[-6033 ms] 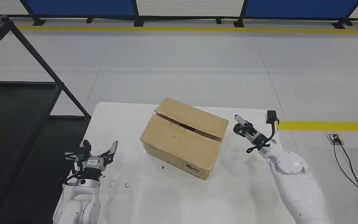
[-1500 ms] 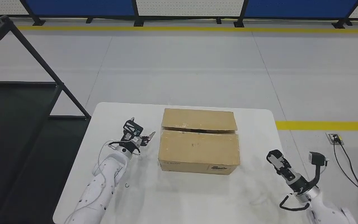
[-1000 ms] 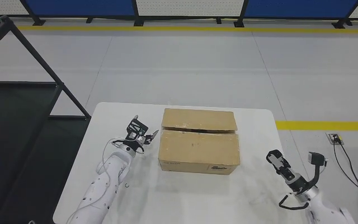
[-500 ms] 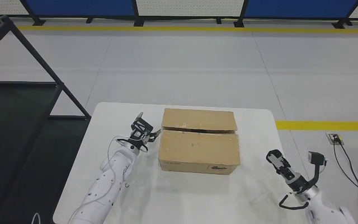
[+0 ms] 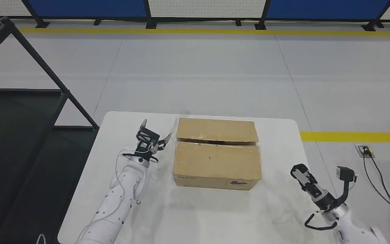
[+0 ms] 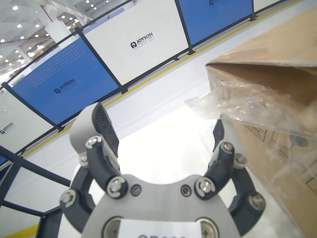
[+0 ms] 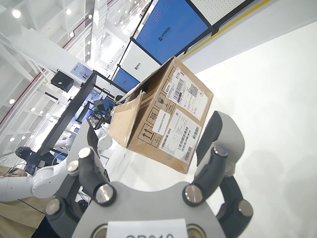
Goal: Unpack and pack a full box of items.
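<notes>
A brown cardboard box [image 5: 216, 155] lies in the middle of the white table [image 5: 274, 210], its top flaps partly open with a gap running lengthwise. My left gripper [image 5: 152, 138] stands open just beside the box's left end, close to the top edge. In the left wrist view the left gripper [image 6: 162, 130] is open, and a crumpled strip of clear plastic film [image 6: 247, 105] hangs from the box end [image 6: 277, 75] just past one fingertip [image 6: 219, 131]. My right gripper [image 5: 301, 175] is open near the table's front right, apart from the box [image 7: 168, 107], whose labelled end faces it.
A black metal frame [image 5: 42, 104] stands off the table's left side. The table surface in front of the box and to its right is bare. Blue and white partition panels [image 5: 85, 7] line the far side of the floor.
Since six seconds ago the box has turned square to the table and my right arm has drawn back to the front right. My left gripper has moved up to the box's left end.
</notes>
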Motion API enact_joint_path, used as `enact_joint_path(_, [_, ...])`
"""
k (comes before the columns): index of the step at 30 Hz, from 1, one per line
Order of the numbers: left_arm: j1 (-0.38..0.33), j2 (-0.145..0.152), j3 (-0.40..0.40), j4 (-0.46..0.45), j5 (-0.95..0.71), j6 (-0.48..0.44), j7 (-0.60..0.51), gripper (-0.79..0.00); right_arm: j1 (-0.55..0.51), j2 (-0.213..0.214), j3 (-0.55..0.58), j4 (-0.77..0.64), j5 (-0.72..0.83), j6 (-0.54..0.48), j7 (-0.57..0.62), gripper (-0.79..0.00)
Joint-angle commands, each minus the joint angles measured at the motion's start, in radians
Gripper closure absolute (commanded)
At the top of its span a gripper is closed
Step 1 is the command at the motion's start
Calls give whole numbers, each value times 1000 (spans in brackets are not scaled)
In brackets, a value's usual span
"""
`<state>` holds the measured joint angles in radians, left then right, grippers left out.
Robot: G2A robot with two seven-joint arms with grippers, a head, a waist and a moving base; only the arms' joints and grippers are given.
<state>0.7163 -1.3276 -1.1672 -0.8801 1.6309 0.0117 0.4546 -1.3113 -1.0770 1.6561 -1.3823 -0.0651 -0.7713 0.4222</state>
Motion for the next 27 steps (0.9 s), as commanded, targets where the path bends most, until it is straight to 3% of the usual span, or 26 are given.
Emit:
enact_joint_path(1, [13,1,-12,-13,-7,25,16,-785,0,0,-2,-2,1,0,1,-785])
enact_joint_path(13, [149,26,-88,-155,51,114,53,-785,10,5,-7,7,7,-4,9,-785])
enact_joint_path(22, [328,64,-188,-363,123,49,-15,-785,32,8,-16,18,16,-8,25,-785])
enact_joint_path(27, [391,78,-215,-445,172,-7,-83,-785,53,9,-29,22,15,-5,40,-785])
